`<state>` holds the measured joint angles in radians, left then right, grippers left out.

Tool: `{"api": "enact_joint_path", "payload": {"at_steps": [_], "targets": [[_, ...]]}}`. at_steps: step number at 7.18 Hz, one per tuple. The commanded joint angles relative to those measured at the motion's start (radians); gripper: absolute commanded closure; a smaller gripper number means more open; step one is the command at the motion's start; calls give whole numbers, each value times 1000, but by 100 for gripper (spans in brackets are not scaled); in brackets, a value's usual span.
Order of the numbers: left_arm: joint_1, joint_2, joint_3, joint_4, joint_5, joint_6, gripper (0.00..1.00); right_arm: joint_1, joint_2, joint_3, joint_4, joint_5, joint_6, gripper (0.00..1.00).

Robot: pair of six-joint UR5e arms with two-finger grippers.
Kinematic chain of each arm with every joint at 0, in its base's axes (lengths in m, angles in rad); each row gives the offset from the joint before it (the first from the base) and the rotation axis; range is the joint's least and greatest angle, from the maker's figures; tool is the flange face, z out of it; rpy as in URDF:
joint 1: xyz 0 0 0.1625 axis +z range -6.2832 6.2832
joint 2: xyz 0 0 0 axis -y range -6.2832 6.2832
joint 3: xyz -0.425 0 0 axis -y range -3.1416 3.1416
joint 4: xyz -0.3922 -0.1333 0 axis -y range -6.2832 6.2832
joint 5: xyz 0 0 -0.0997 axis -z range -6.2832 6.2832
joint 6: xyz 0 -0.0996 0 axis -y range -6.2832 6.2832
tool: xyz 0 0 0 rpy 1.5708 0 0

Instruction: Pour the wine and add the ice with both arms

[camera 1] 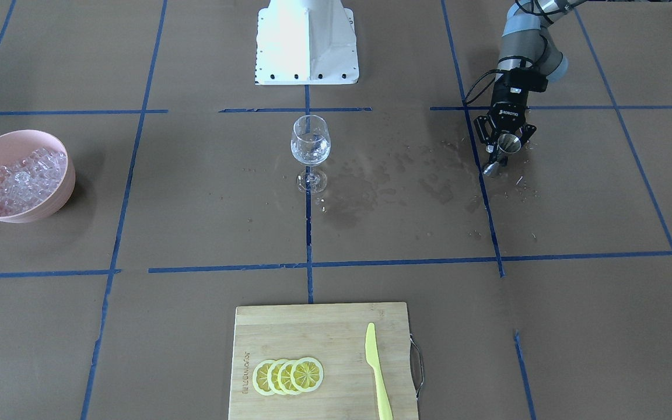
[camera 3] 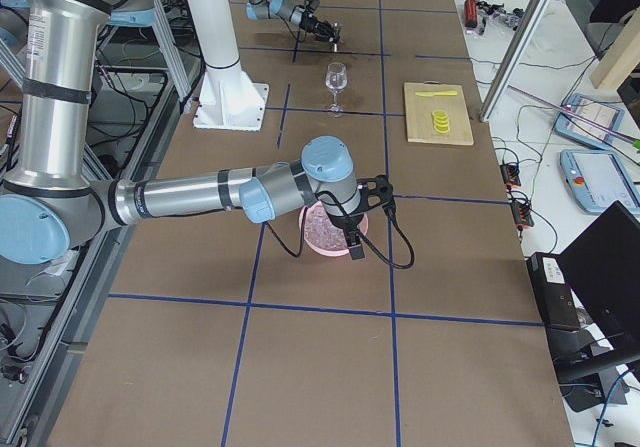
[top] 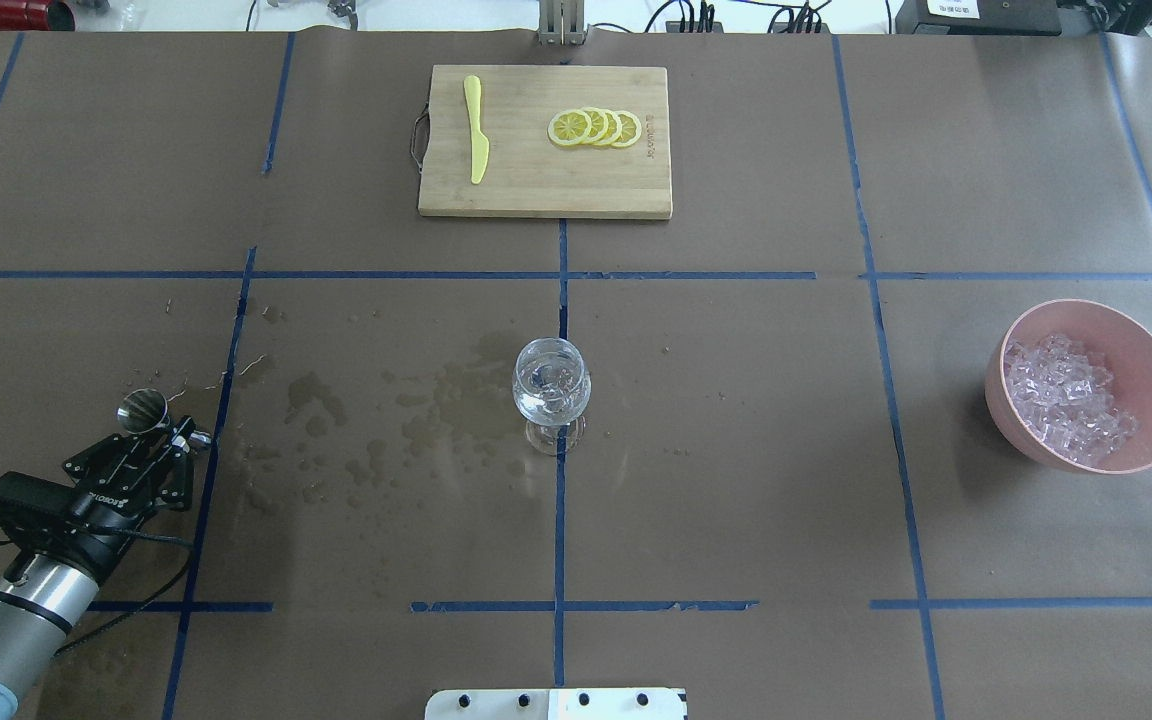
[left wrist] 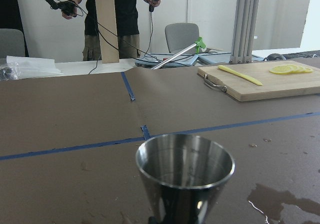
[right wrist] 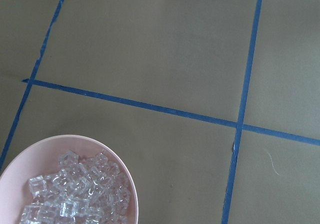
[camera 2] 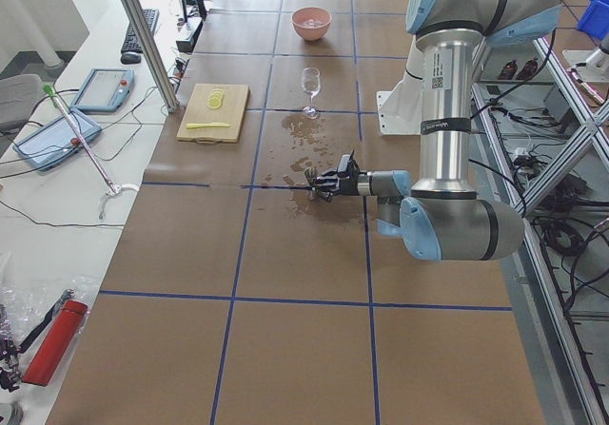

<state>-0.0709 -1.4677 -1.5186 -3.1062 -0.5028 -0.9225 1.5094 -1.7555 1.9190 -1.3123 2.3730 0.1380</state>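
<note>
Ice cubes [camera 1: 24,178] lie heaped in a pink bowl [camera 1: 62,198] at the far left of the counter [camera 1: 196,204], seen from the operators' side. The right hand [camera 3: 355,249] hangs just above that bowl; whether its fingers are apart or together, I cannot tell. At the middle stands a stemmed glass [camera 1: 310,134] with a little clear wine [camera 1: 310,154] in it. To its right, wet patches [camera 1: 371,186] darken the paper. Furthest right, the left hand [camera 1: 506,146] is closed on a steel jigger [camera 1: 493,169], low over the counter.
</note>
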Motion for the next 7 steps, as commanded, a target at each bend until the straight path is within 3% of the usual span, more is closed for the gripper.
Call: {"api": "enact_joint_path", "payload": {"at_steps": [1, 3, 4, 6, 7], "targets": [[2, 1, 0, -2, 6, 1, 60, 0, 2, 0, 1, 0, 0, 0], [2, 1, 3, -6, 7, 1, 53, 0, 4, 0, 1, 0, 0, 0], [2, 1, 2, -8, 7, 1, 41, 0, 4, 0, 1, 0, 0, 0], [2, 1, -6, -12, 38, 1, 0, 0, 4, 0, 1, 0, 0, 0], [2, 1, -14, -14, 62, 1, 0, 0, 4, 2, 1, 0, 0, 0]]}}
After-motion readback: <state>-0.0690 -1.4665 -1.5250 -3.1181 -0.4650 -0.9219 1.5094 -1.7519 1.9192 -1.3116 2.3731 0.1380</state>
